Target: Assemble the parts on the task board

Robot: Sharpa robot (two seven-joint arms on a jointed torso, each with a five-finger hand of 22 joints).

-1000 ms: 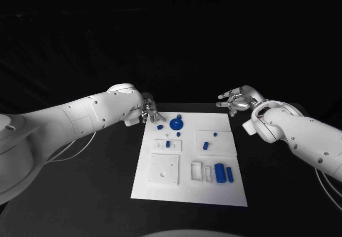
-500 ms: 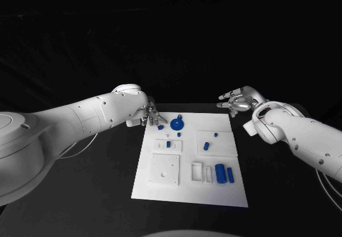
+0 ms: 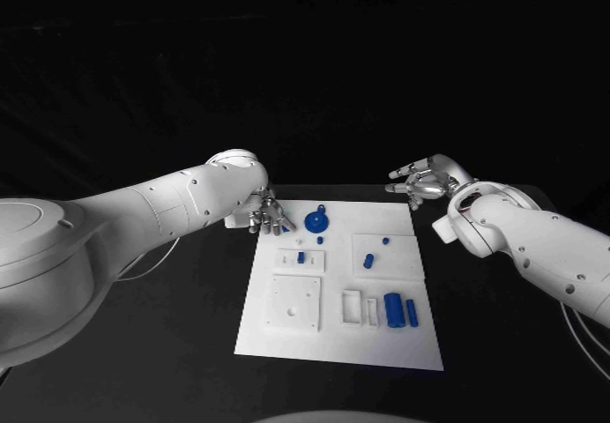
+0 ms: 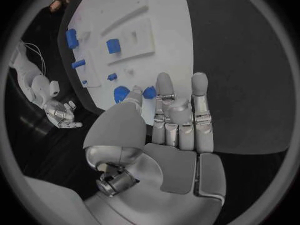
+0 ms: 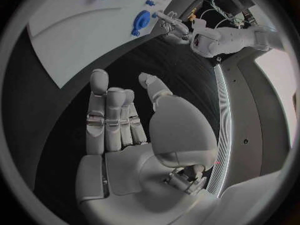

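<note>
The white task board point(image 3: 337, 339) lies in the middle of the table. Near its far edge sits a round blue part point(image 3: 316, 218) with a small blue piece point(image 3: 318, 239) below it. More blue parts stand in white holders point(image 3: 300, 257) point(image 3: 368, 260), and a thick blue cylinder point(image 3: 393, 308) lies near the right edge. My left hand point(image 3: 270, 215) hovers over the board's far left corner, some fingers curled and holding nothing. In the left wrist view its fingertips point(image 4: 165, 82) are right beside a small blue part point(image 4: 149, 91). My right hand point(image 3: 425, 181) hangs beyond the far right corner, fingers apart and empty.
A square white plate point(image 3: 293, 302) and a slotted white holder point(image 3: 356, 306) sit on the board's near half. Black table surrounds the board on all sides. My right forearm point(image 3: 509, 233) runs along the board's right side.
My left hand has shifted slightly toward the board, and its fingers now cover the small blue part at the far left corner. The right hand has stayed put.
</note>
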